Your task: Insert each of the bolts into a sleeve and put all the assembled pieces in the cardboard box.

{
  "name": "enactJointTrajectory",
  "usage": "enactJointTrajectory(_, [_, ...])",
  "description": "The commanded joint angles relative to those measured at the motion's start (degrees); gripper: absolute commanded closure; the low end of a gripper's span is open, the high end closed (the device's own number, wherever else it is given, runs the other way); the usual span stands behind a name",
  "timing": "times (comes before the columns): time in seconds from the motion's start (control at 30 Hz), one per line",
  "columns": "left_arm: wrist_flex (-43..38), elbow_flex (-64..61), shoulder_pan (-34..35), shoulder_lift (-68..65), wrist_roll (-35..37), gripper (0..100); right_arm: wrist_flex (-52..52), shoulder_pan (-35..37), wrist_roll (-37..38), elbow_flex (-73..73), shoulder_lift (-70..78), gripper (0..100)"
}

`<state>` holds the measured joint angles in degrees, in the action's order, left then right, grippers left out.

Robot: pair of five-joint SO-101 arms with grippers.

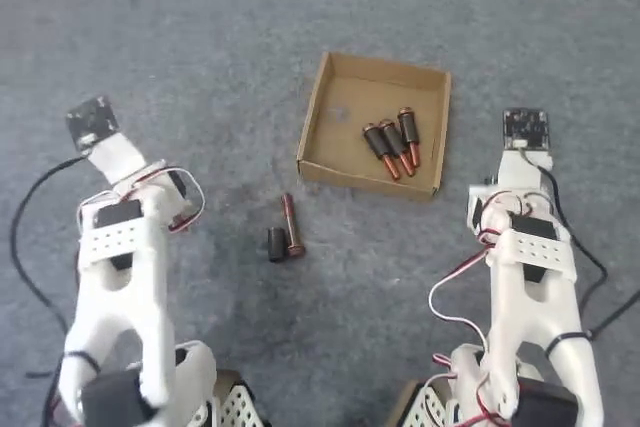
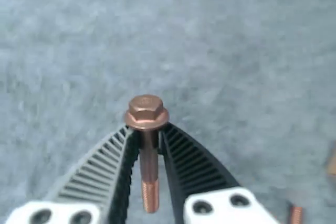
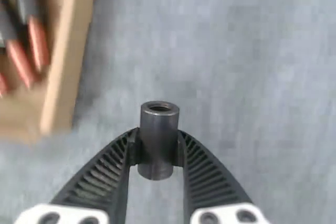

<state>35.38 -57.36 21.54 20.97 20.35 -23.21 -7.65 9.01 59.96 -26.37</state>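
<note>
From above, the fingers of both grippers are hidden beneath the white plastic bodies of the left arm (image 1: 118, 247) and the right arm (image 1: 528, 247), so their grip cannot be made out there. The wrist views settle it.

The left gripper (image 2: 147, 129) pinches a copper bolt (image 2: 147, 113) just under its flanged hexagonal head. Its ribbed black fingers (image 2: 113, 161) press against the smooth shank, and the threaded end pokes out toward the wrist. A small copper-coloured scrap at the edge of that view is cut off and too blurred to identify.

The right gripper (image 3: 157, 136) clamps a dark sleeve (image 3: 159, 121), a short matte cylinder with a round bore showing at its far end. Its near end sits between the fingers.

Both pieces are held over the coarse grey carpet (image 1: 200, 77).

The cardboard box (image 1: 312, 127), a shallow square brown tray, lies between the arms, nearer the right one. It holds 3 assembled pieces (image 1: 392, 147) side by side, each a dark sleeve with a copper tip sticking out. In the right wrist view the box wall (image 3: 65, 51) and those pieces (image 3: 31, 30) are blurred and cut by the edge.

On the carpet near the box, a second bolt (image 1: 290, 224) lies just beside a second sleeve (image 1: 276, 244). Whether they touch I cannot tell.
</note>
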Motion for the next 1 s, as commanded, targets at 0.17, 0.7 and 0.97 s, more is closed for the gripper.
enactJointTrajectory(0.17, [-1.93,9.89,4.13,-9.67,0.26,99,27.38,6.81,0.62,3.78,-0.22,99.2])
enactJointTrajectory(0.7, [-1.76,11.12,3.87,-11.69,-2.9,99,73.63,22.37,0.79,-0.35,19.47,99.2])
enactJointTrajectory(0.97, [-1.93,11.03,2.64,-11.69,-2.99,99,100.88,27.56,0.79,-2.64,37.58,99.2])
